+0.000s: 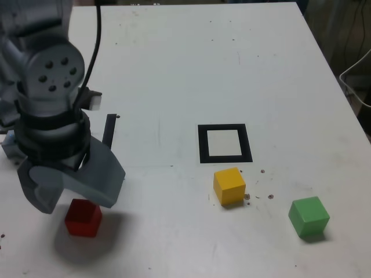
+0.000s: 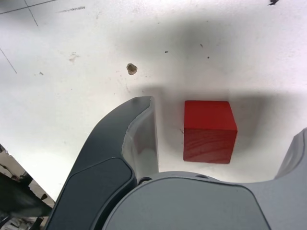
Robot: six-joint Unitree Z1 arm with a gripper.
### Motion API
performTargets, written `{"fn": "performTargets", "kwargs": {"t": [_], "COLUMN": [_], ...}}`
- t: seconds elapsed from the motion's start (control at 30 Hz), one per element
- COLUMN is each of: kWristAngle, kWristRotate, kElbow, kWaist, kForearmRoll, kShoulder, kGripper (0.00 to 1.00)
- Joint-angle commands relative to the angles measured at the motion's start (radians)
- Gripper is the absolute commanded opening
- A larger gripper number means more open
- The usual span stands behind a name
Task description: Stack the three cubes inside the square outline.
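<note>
You see the gripper [image 1: 72, 194] at the exterior view's left, low over the white table [image 1: 174, 69], with its jaws spread wide and nothing held between them. The red cube [image 1: 83, 217] sits on the table just under the gripper, and in the wrist view the red cube [image 2: 209, 131] lies between the two fingers [image 2: 139, 139], with a gap to the dark finger beside it, so no finger touches it there. The square outline [image 1: 224, 143] is near the middle of the table, and its white centre is free. The yellow cube [image 1: 229, 185] stands just in front of the outline, close to its tape but outside it. The green cube [image 1: 309, 216] stands apart, further to the exterior view's right. A short black strip [image 1: 109, 128] lies beside the arm
</note>
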Motion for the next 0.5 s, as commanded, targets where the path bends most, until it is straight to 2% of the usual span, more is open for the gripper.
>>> {"fn": "performTargets", "kwargs": {"t": [0.0, 0.23, 0.47], "kWristAngle": [0.001, 0.0, -0.005], "kWristRotate": [-0.002, -0.002, -0.01], "kElbow": [-0.003, -0.022, -0.021], "kWaist": [-0.001, -0.005, -0.006], "kForearmRoll": [-0.009, -0.045, -0.043], "kShoulder": [0.017, 0.058, 0.078], "kGripper": [0.95, 0.91, 0.8]}}
